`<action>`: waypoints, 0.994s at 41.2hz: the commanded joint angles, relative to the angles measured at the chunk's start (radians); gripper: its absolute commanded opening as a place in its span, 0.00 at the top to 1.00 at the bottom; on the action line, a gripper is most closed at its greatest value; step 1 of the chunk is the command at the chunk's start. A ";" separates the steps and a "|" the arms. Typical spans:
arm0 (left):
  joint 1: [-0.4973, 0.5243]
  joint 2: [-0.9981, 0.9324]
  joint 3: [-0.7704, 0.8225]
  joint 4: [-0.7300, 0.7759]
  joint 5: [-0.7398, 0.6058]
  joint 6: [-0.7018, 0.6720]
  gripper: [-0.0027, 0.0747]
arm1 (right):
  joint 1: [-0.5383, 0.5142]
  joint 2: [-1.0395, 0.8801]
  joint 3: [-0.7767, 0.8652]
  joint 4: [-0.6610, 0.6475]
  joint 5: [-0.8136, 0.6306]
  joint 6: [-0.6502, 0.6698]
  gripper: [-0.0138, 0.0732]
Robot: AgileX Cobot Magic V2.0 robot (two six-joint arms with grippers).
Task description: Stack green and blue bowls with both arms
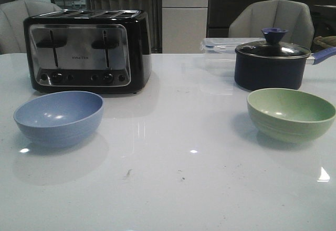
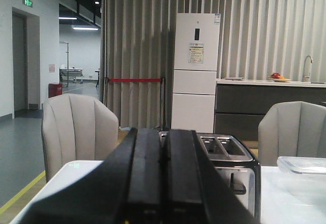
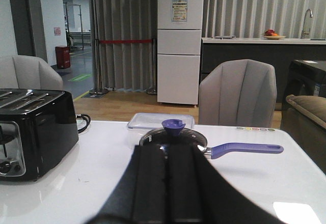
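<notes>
In the front view the periwinkle blue bowl [image 1: 59, 117] sits upright on the white table at the left, in front of the toaster. The pale green bowl [image 1: 291, 114] sits upright at the right, in front of the navy pot. Both are empty. Neither arm shows in the front view. My left gripper [image 2: 164, 132] is shut and empty, pointing level toward the toaster. My right gripper [image 3: 168, 150] is shut and empty, pointing toward the pot. Neither bowl shows in the wrist views.
A black and chrome toaster [image 1: 86, 50] stands at the back left, also in the left wrist view [image 2: 232, 165]. A navy lidded pot [image 1: 272, 60] with a purple handle stands at the back right, with a clear plastic box [image 1: 220, 46] behind it. Grey chairs stand behind the table.
</notes>
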 commanded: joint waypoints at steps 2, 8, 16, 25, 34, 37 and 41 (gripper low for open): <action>-0.002 0.132 -0.201 0.018 0.080 -0.003 0.85 | -0.006 0.134 -0.179 -0.011 0.074 -0.002 0.78; -0.002 0.278 -0.345 0.018 0.261 0.005 0.85 | -0.006 0.290 -0.318 -0.020 0.227 -0.002 0.78; -0.002 0.424 -0.370 0.018 0.380 0.005 0.85 | -0.006 0.450 -0.348 -0.027 0.323 -0.002 0.78; -0.002 0.530 -0.351 0.018 0.463 0.005 0.85 | -0.006 0.598 -0.348 -0.027 0.392 -0.002 0.78; -0.002 0.597 -0.345 0.018 0.484 0.005 0.76 | -0.006 0.707 -0.348 -0.038 0.461 -0.004 0.70; -0.002 0.601 -0.345 0.018 0.484 0.005 0.61 | -0.006 0.729 -0.348 -0.038 0.465 -0.004 0.53; -0.002 0.601 -0.345 0.018 0.484 0.005 0.37 | -0.006 0.747 -0.348 -0.038 0.459 -0.004 0.31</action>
